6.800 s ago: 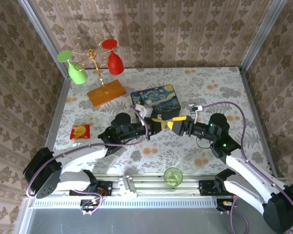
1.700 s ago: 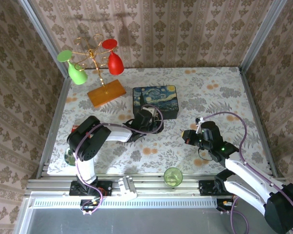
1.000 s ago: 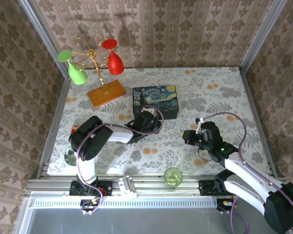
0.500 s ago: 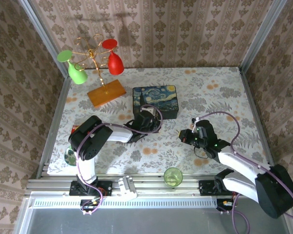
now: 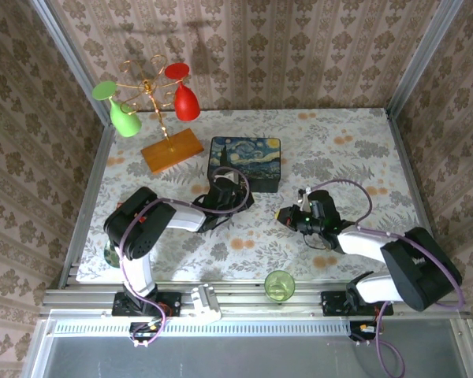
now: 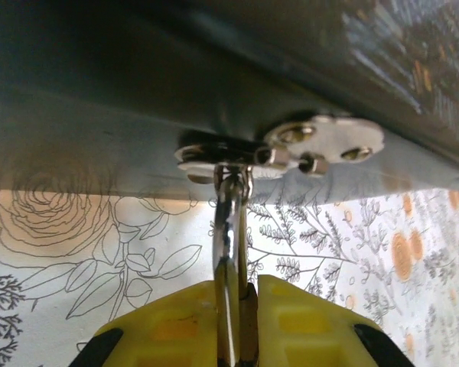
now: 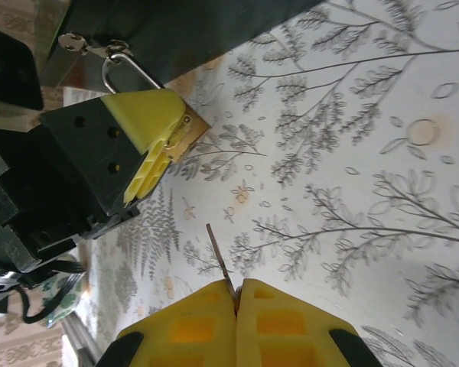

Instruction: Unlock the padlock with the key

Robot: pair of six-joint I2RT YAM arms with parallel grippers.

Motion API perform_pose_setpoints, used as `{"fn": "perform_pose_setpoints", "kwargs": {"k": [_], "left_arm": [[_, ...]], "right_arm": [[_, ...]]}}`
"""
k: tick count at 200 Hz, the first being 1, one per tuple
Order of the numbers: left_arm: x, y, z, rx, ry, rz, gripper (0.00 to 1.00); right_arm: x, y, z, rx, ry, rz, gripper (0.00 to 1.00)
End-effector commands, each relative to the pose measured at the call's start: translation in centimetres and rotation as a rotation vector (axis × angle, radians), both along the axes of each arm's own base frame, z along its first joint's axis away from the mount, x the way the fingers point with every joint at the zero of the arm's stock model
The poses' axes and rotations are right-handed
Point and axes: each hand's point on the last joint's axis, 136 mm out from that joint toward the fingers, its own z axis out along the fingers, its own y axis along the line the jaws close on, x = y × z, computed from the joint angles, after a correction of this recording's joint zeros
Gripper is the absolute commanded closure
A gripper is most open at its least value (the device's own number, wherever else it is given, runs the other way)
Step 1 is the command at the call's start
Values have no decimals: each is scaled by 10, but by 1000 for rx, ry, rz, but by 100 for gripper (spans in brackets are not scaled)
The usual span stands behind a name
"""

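Observation:
The brass padlock (image 7: 189, 130) hangs by its silver shackle (image 6: 229, 218) from the latch of the starry-night box (image 5: 246, 157). My left gripper (image 6: 251, 284) is shut on the padlock's body just below the box's front wall; in the top view it sits at the box's near edge (image 5: 225, 193). The key (image 7: 218, 258) is a thin pale sliver poking out from between the fingers of my right gripper (image 7: 236, 287), which is shut on it. The key's tip points toward the padlock but stays well apart from it. In the top view the right gripper (image 5: 284, 216) lies right of the left one.
A gold glass rack with a green and a red glass (image 5: 146, 90) stands on an orange wooden base (image 5: 171, 150) at the back left. A green cup (image 5: 279, 285) sits at the table's near edge. Floral cloth between the two grippers is bare.
The right gripper has moved left toward the left gripper with the key. The box has shifted slightly left and back, and the left gripper with it.

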Motion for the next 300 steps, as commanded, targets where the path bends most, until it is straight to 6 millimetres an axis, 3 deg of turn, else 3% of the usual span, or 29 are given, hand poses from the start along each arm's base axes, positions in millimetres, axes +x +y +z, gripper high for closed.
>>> {"fn": "perform_pose_setpoints", "kwargs": {"k": [1, 50, 140, 167, 207, 253, 300], "left_arm": [[11, -7, 47, -163, -62, 43, 100], [13, -8, 66, -295, -47, 87, 100], [15, -7, 65, -363, -32, 120, 100], [16, -7, 62, -366, -25, 125, 100], [17, -9, 64, -400, -18, 126, 100], [16, -7, 62, -395, -19, 131, 100], [17, -9, 62, -406, -22, 129, 100]], "right_arm": [[14, 17, 23, 104, -68, 40, 100], [22, 38, 30, 228, -89, 131, 100], [41, 43, 0, 389, -34, 93, 100], [38, 40, 9, 371, -86, 106, 100], [41, 43, 2, 379, -65, 116, 100], [48, 44, 19, 402, -99, 112, 100], [52, 45, 18, 421, -72, 103, 100]]}}
